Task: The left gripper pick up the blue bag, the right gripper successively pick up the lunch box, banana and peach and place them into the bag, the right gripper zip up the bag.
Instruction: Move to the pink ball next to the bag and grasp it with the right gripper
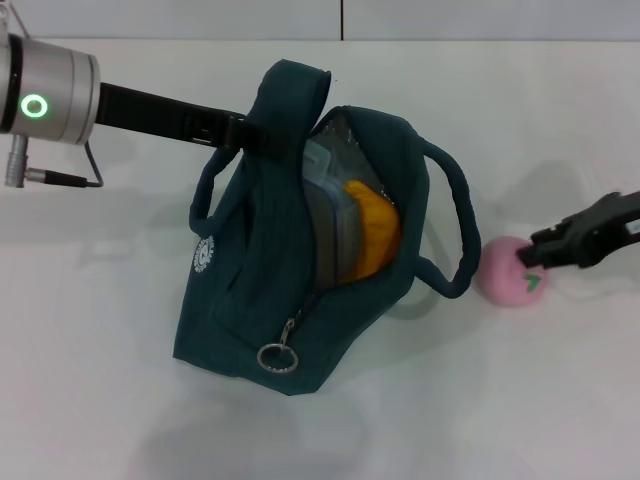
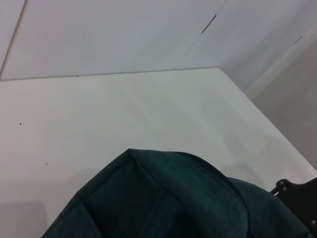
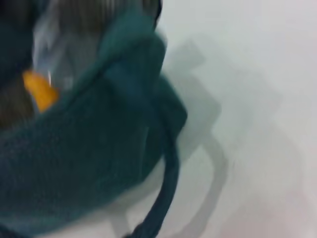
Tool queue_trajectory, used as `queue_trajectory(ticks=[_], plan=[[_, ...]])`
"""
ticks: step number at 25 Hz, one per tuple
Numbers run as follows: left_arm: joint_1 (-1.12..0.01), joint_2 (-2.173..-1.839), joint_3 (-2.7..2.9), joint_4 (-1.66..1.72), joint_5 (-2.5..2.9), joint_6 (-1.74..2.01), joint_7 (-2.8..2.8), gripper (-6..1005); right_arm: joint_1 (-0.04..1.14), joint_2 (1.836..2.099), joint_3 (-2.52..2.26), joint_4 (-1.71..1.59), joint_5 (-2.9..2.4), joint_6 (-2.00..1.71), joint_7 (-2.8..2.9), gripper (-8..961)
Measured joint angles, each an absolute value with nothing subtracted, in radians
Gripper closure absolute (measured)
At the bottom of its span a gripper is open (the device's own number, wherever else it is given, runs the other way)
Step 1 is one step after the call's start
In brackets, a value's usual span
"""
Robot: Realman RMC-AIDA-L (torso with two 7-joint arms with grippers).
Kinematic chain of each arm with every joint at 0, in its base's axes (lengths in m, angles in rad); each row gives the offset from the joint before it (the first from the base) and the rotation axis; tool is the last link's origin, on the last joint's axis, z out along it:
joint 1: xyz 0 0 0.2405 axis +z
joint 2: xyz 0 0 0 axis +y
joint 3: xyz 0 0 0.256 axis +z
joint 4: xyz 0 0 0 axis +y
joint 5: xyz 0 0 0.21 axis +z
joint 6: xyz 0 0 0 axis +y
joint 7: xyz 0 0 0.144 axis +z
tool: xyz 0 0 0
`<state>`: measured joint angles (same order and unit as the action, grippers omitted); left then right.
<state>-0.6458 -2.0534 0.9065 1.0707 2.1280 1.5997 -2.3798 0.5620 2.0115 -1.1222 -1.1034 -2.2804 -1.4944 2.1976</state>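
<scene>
While the blue bag (image 1: pixel 262 300) stands unzipped on the white table (image 1: pixel 90 380) in the head view, the left gripper (image 1: pixel 245 132) reaches in from the left and is clamped on the fabric edge of the bag's opening, holding that side up. Inside the open mouth, against the silver lining, the lunch box (image 1: pixel 328 215) stands on edge with the yellow banana (image 1: pixel 372 232) just beside it on the right. The metal ring zip pull (image 1: pixel 277 357) hangs at the near end of the opening, and a small round white logo (image 1: pixel 204 256) shows on the bag's left face. One handle loops out to the right, near the peach (image 1: pixel 507 272), which lies on the table just outside the bag. The right gripper (image 1: pixel 538 258) comes in from the right edge with its fingertips at the peach; whether they are closed on it cannot be told.

The left wrist view shows a fold of the bag's teal fabric (image 2: pixel 163 198) in front of the bare table.

The right wrist view shows the bag's side and drooping handle (image 3: pixel 168 163), with the banana (image 3: pixel 42 91) visible inside.
</scene>
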Motion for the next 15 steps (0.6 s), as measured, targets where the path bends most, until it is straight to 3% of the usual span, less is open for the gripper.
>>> queue_trajectory(ticks=[5, 10, 13, 15], plan=[[-0.646, -2.055, 0.907, 1.071, 2.127, 1.601, -2.379, 950, 0.560, 1.992, -0.825, -0.974, -2.129, -1.595, 2.050, 676], [-0.646, -2.056, 0.907, 1.071, 2.127, 1.602, -2.379, 950, 0.559, 1.935, -0.659, -0.830, -1.896, -1.745, 1.922, 834], [-0.646, -2.057, 0.907, 1.071, 2.127, 1.604, -2.380, 950, 0.553, 1.928, -0.663, -0.825, -1.878, -1.747, 1.911, 945], [-0.646, -2.057, 0.907, 1.071, 2.127, 1.604, -2.380, 950, 0.551, 1.933, -0.671, -0.828, -1.884, -1.748, 1.901, 945]])
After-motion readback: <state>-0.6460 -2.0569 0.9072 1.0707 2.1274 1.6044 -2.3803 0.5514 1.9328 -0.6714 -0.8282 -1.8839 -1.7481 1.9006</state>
